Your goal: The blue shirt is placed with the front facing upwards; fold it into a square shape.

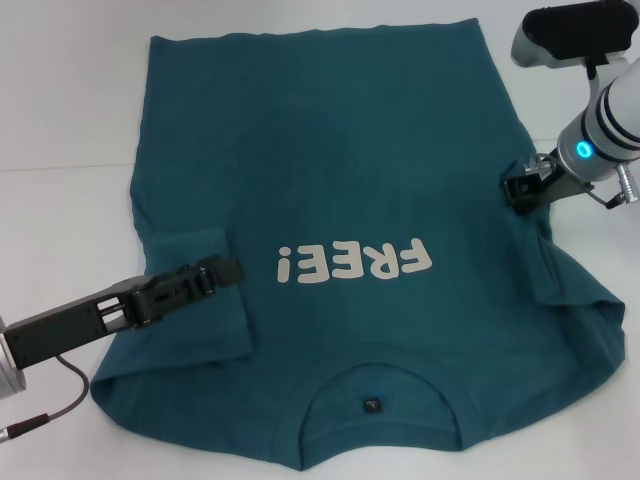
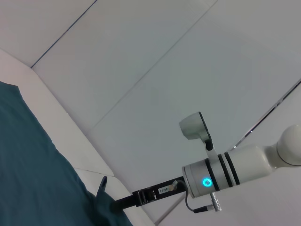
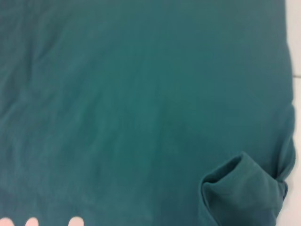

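The blue shirt [image 1: 340, 160] lies front up on the white table, cream "FREE!" lettering [image 1: 355, 263] in the middle and the collar with its dark tag [image 1: 371, 405] nearest me. Its left sleeve [image 1: 195, 300] is folded in over the body. My left gripper [image 1: 228, 269] hovers high over that sleeve's inner edge. My right gripper [image 1: 518, 190] is at the shirt's right edge, shut on a pinch of fabric near the right sleeve [image 1: 560, 270]. The left wrist view shows the right gripper [image 2: 115, 203] with a peak of fabric [image 2: 102, 184] raised at its tip. The right wrist view shows the shirt [image 3: 131, 94] and a bunched sleeve fold [image 3: 240, 193].
The white table [image 1: 60, 100] surrounds the shirt on all sides. My right arm's white wrist [image 1: 610, 125] and its camera housing [image 1: 570, 35] hang over the table's far right. A cable [image 1: 60, 400] trails from my left arm at the near left.
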Motion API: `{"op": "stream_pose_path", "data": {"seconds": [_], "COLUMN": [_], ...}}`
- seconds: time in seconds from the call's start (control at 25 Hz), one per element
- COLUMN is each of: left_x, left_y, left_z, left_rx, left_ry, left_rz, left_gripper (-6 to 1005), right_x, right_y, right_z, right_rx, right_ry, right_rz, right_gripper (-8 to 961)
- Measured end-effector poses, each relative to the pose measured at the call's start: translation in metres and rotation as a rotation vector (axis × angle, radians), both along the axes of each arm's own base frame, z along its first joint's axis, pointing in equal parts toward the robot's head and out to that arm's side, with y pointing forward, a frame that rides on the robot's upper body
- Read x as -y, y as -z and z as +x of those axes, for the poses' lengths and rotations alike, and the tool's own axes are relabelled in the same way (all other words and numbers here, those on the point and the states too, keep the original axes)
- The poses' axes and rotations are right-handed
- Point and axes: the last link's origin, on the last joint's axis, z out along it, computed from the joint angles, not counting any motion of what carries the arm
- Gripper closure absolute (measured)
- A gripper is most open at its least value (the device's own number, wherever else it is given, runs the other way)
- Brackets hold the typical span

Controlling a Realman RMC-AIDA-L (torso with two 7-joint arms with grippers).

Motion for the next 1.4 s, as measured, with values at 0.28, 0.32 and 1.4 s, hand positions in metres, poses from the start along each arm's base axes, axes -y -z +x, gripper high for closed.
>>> {"op": "stream_pose_path", "data": {"seconds": [0.28,0.32,1.4], "left_x": [-0.001,-0.001,-0.003], "left_y": [0.0,0.0,0.001], "left_z": [0.0,0.0,0.003], "left_rx": [-0.002,-0.002,0.0], "left_ry": [-0.001,-0.001,0.006], "left_rz": [0.002,0.002,-0.001], "left_gripper": [309,309,308], "right_x": [-0.005,-0.006,-0.013], "right_y": [0.0,0.001,0.002], "right_z": [-0.003,-0.003,-0.003], "right_rx": [-0.007,-0.01,-0.076], "right_ry": [-0.027,-0.031,-0.049], "right_rz": [0.036,0.044,0.137], "right_gripper": [932,931,905]}}
